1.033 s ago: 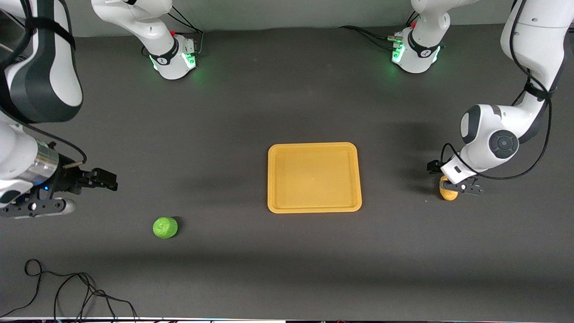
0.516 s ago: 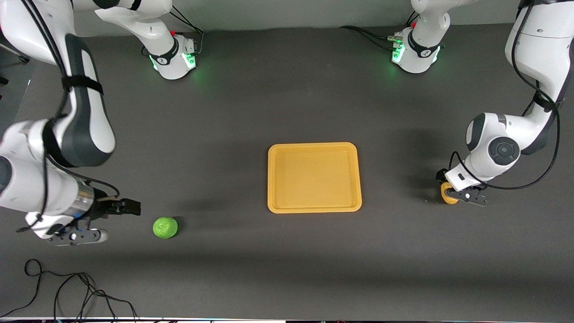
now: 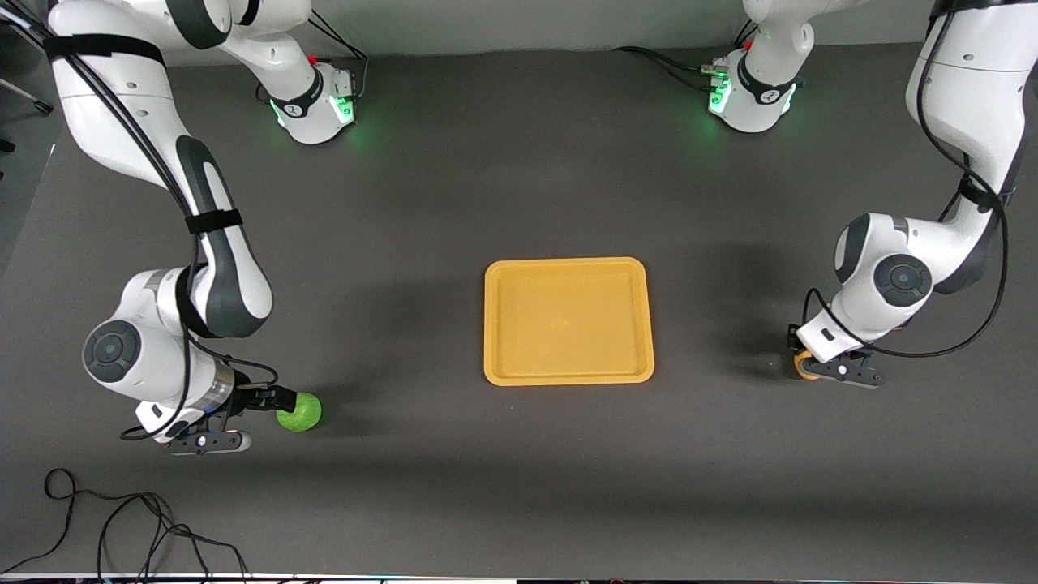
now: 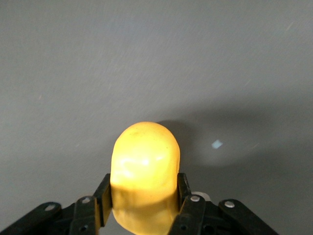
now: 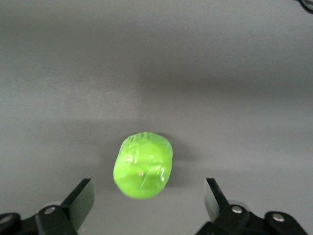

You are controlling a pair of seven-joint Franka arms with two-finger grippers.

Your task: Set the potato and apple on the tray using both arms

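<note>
Left tool point(image 4: 144, 208) pinches the potato point(image 4: 145, 169) — shiny, grippy; right tool point(image 5: 146, 200) spread above the apple point(image 5: 143, 165) — smooth, roll-prone, grip mid-width.

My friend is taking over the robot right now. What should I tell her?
Left gripper: fingers shut on the potato, low at the left arm's end of the table.
Right gripper: fingers open above the apple, not yet gripping; the apple sits on the table at the right arm's end.
The tray is in the middle with nothing on it.
Done: potato gripped.
Left: grip the apple, carry both to the tray, let go.
</note>
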